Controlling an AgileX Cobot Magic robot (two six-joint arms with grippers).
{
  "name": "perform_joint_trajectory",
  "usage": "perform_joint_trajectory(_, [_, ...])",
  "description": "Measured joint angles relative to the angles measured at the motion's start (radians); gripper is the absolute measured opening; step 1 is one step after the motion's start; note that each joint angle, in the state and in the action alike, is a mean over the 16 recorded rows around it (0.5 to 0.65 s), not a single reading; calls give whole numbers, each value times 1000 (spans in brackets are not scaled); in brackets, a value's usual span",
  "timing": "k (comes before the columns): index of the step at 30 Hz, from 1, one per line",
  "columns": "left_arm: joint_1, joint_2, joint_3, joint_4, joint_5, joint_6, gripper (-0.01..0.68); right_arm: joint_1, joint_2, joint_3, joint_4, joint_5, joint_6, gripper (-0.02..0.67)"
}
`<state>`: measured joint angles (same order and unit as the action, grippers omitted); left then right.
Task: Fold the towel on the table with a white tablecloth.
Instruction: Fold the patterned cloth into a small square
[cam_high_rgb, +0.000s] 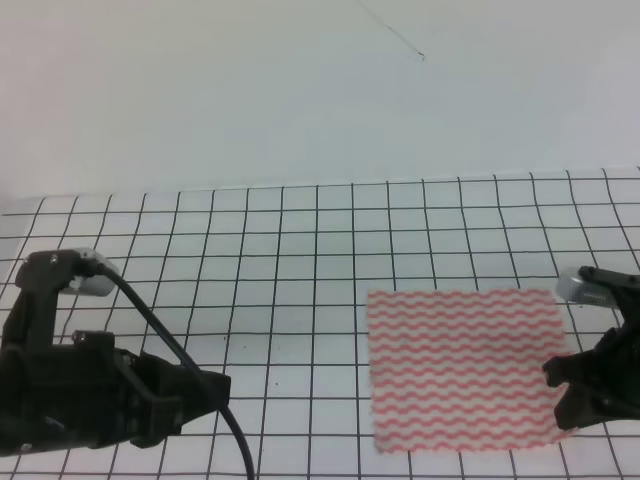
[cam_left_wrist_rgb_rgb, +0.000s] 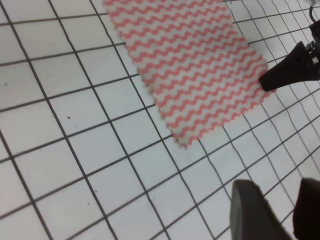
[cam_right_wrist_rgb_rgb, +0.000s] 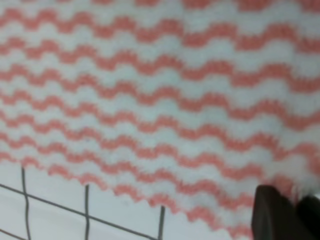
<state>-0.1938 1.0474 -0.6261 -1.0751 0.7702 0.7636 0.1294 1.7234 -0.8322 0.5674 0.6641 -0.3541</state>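
Touching towel (cam_high_rgb: 465, 370), seemingly: right end effector (cam_high_rgb: 560, 385).

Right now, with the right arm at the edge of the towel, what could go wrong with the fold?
1. The right fingers meet the towel only at its right edge, so the thin cloth may slip out when lifted.
2. The left fingers sit apart from the towel on the tablecloth, so one-sided pulling could drag or skew it.

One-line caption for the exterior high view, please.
Striped towel flat on the gridded tablecloth; right gripper at its right edge, left gripper well clear.
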Motion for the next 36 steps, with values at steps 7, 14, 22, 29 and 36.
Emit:
perform_joint_trajectory(7, [0,42,-24,-4,-17,32,187,0,1,-66,10,40,-30,2])
perform_joint_trajectory(14, [-2,136,-81,-12,-28,87,187,0,11,-146,7,59,-31,2])
perform_joint_trajectory(22, [-47,277,-177,-26,-40,157,187,0,69,-227,3,46,-31,2])
perform_joint_trajectory(29, [-129,400,-264,-36,-95,184,187,0,134,-296,1,31,-37,2])
perform_joint_trajectory(36, [-188,522,-352,-37,-159,192,187,-1,166,-353,0,14,-44,1])
